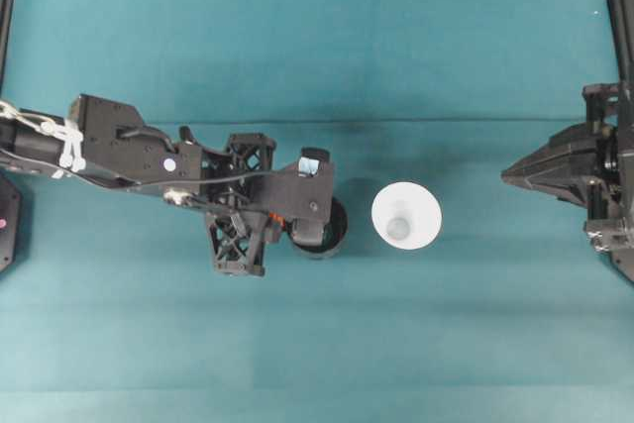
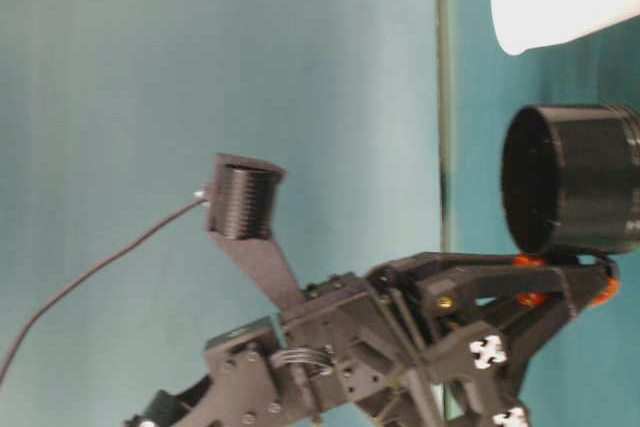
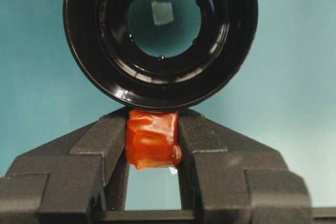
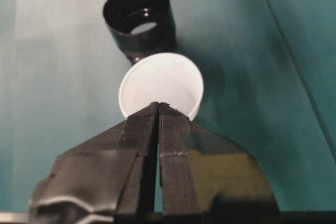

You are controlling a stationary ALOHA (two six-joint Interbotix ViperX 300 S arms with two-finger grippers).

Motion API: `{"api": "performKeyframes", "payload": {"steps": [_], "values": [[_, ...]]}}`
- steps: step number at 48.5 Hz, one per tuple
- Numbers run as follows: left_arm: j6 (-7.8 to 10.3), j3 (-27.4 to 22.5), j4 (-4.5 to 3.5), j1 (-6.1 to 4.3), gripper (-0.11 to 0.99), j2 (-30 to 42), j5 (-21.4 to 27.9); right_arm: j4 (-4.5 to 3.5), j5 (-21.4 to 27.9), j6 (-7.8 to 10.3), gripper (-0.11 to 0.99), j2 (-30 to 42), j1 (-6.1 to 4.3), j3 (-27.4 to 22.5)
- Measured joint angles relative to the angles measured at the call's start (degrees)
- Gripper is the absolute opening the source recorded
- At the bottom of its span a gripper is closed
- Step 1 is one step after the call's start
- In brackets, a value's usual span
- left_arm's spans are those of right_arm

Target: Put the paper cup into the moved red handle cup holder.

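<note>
The left gripper (image 3: 153, 140) has its jaws pressed against both sides of the small orange-red handle tab (image 3: 152, 139) of the red handle cup holder (image 3: 160, 40), pinching it with no gap showing. The right gripper (image 4: 158, 109) has its jaws brought together tip to tip and holds nothing; in the overhead view it sits at the table's right edge (image 1: 510, 175), well apart from both cups.

The holder is a glossy black round cup standing mouth-up on the teal table (image 1: 297, 344). Nothing is in it: through an opening in its base the teal surface shows, with a pale square reflection. In the overhead view the left arm covers most of it, leaving the rim free on the side facing the paper cup (image 1: 406, 215).

The paper cup is plain white, tapered from a wide round rim to a narrower base, upright, and contains nothing. It stands just beside the holder, not touching, between the holder and the right gripper.

Open teal table lies all around the two cups, with a smaller bare stretch between the paper cup and the right gripper.
</note>
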Motion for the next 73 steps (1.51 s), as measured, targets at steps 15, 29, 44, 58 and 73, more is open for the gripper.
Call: {"api": "performKeyframes", "payload": {"steps": [15,29,44,58,73], "values": [[0.0,0.0,0.09,1.05,0.27,0.35,-0.7,0.0,-0.09,0.09,-0.1,0.0,0.09,0.18],[-0.26,0.09,0.09,1.23,0.82,0.53,-0.79,-0.09,-0.09,0.0,-0.1,0.0,0.0,0.18],[-0.18,0.0,0.0,1.23,0.86,0.53,-1.49,0.0,0.0,2.11,-0.09,0.0,0.0,0.18],[0.18,0.44,0.0,1.23,0.86,-3.87,-0.26,0.09,1.05,2.72,-0.04,0.53,0.0,0.0],[0.35,3.87,0.09,1.41,0.86,-14.68,7.38,0.18,8.09,2.9,0.57,7.65,0.0,-5.8]]}}
